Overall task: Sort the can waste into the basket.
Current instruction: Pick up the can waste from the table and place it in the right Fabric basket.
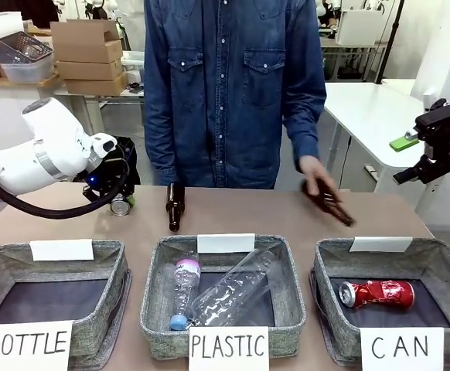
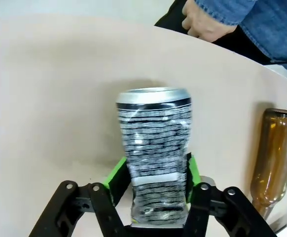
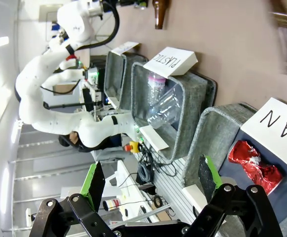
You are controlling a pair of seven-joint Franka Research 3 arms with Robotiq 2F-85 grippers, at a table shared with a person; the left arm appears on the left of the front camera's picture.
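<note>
A dark can [image 2: 156, 148] with pale stripes and a silver end sits between the green pads of my left gripper [image 2: 153, 170], which press on both its sides. In the front view that can [image 1: 121, 205] is low over the far left of the table, in my left gripper [image 1: 115, 202]. A crushed red can [image 1: 376, 294] lies in the grey basket [image 1: 329, 267] signed "CAN" at the front right. High at the right edge, my right gripper [image 1: 405, 158] is open and holds nothing. Its wrist view looks down on the red can [image 3: 254, 165] past the open right gripper [image 3: 148, 177].
A brown glass bottle [image 1: 175, 207] lies on its side just right of the dark can. The person's hand [image 1: 318, 185] moves another brown bottle [image 1: 335, 207] over the far right of the table. The "PLASTIC" basket [image 1: 287, 270] holds clear bottles; the "BOTTLE" basket [image 1: 117, 267] stands at the left.
</note>
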